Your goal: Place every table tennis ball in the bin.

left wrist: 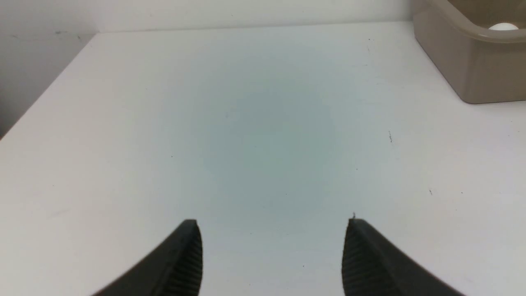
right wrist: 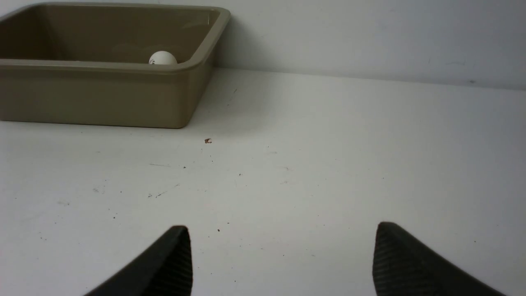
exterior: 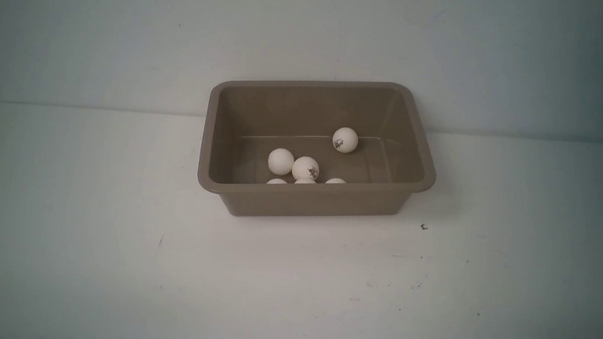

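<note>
The taupe-brown bin (exterior: 310,192) stands at the middle of the white table, near the back wall. Several white table tennis balls lie inside it: one toward the back right (exterior: 345,140), two side by side at the front left (exterior: 280,161) (exterior: 305,169), and others half hidden behind the front rim (exterior: 336,181). My left gripper (left wrist: 272,224) is open over bare table, with the bin (left wrist: 472,70) and one ball (left wrist: 503,27) far off at its side. My right gripper (right wrist: 282,227) is also open with nothing in it, well short of the bin (right wrist: 102,94), where one ball (right wrist: 162,58) peeks over the rim.
A small dark speck (exterior: 424,227) lies on the table just right of the bin, also visible as a speck (right wrist: 208,141) in the right wrist view. The table's left edge (left wrist: 41,102) meets a grey wall. A pale wall rises right behind the bin.
</note>
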You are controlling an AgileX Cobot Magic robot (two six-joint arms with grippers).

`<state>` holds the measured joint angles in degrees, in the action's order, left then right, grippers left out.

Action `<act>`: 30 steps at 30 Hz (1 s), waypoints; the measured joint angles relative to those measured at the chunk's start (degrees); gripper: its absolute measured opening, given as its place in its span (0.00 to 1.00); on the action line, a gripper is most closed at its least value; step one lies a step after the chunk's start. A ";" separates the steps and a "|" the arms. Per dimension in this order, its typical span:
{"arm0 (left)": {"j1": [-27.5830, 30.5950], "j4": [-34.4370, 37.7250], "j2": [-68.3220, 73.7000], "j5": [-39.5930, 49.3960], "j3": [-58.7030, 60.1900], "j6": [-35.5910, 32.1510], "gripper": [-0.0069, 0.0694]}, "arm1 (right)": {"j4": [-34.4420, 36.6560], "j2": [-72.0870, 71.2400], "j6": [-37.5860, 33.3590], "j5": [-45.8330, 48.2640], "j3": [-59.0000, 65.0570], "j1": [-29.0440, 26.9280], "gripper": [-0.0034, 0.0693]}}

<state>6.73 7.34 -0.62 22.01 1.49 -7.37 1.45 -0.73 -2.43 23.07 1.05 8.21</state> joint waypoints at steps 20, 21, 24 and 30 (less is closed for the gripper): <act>0.00 0.00 0.00 0.00 0.00 0.00 0.63 | 0.00 0.00 0.00 0.00 0.00 0.00 0.78; 0.00 0.00 0.00 0.00 0.00 0.00 0.63 | 0.00 0.00 0.00 0.00 0.00 0.00 0.78; 0.00 0.00 0.00 0.00 0.00 0.00 0.63 | 0.00 0.00 -0.41 0.00 0.00 0.00 0.78; 0.00 0.00 0.00 0.00 0.00 0.00 0.63 | 0.00 0.00 -0.61 0.00 0.00 0.00 0.78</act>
<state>6.73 7.34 -0.62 22.01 1.49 -7.37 1.45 -0.73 -3.03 23.07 1.05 8.21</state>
